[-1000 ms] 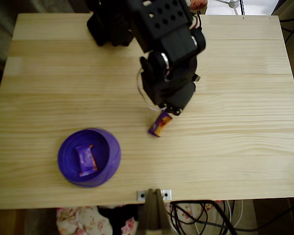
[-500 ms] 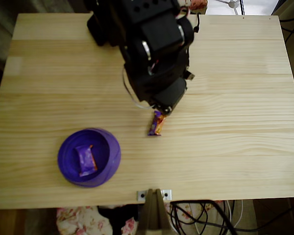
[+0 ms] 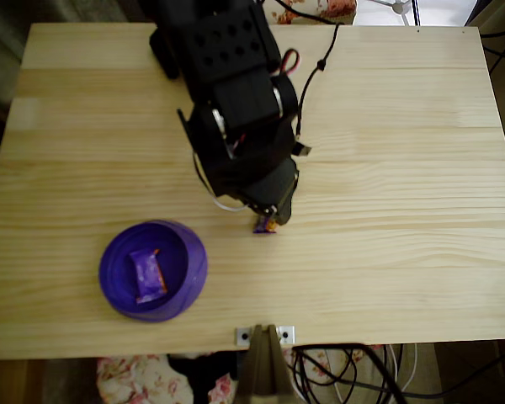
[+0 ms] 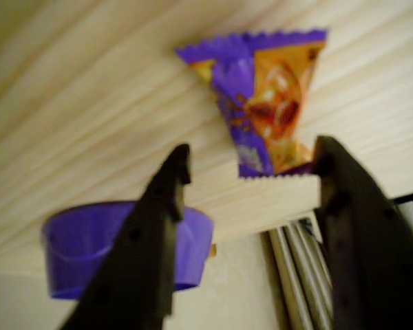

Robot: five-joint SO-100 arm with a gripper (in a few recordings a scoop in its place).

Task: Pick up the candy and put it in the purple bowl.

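Wrist view: hand (image 4: 251, 165) spread above candy (image 4: 265, 103), pointing down

No words, brand names, numbers or signs can be read anywhere. The small crinkled purple and orange-yellow candy wrapper (image 4: 268, 103) carries only a blurred picture in the wrist view, with no legible lettering. The round violet plastic bowl (image 3: 118, 252) and the pale wooden counter (image 3: 404, 168) are plain and unmarked.

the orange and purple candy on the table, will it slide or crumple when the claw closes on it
The candy lies flat in a glossy, crimped wrapper, so it probably crumples at the edges and may skid on the smooth table. Being small, it is likely light. The open claw stands just short of it.
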